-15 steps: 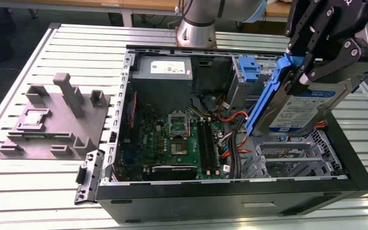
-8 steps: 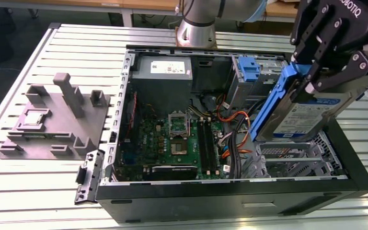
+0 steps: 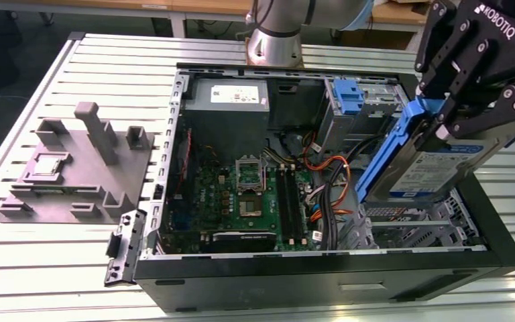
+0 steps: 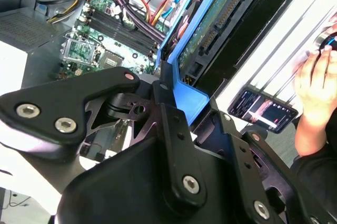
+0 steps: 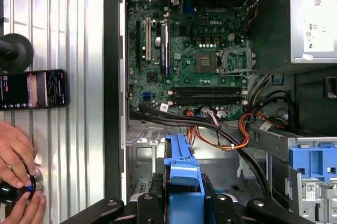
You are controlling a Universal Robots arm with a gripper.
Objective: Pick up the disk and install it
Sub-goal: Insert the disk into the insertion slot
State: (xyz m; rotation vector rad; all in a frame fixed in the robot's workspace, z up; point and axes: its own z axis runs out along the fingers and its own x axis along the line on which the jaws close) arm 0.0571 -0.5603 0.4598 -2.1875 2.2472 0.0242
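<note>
- Gripper [image 3: 459, 127] was closed on the blue carrier frame of the disk [image 3: 436, 168], above the computer case [image 3: 329, 275].
- Disk hung tilted on edge over the case's drive-bay end.
- Grey fixture [image 3: 78, 168] stood on the tabletop [image 3: 61, 268] beside the case.
- Phone [image 5: 34, 89] lay outside the case wall, near a person's hands [image 5: 16, 155].
</note>
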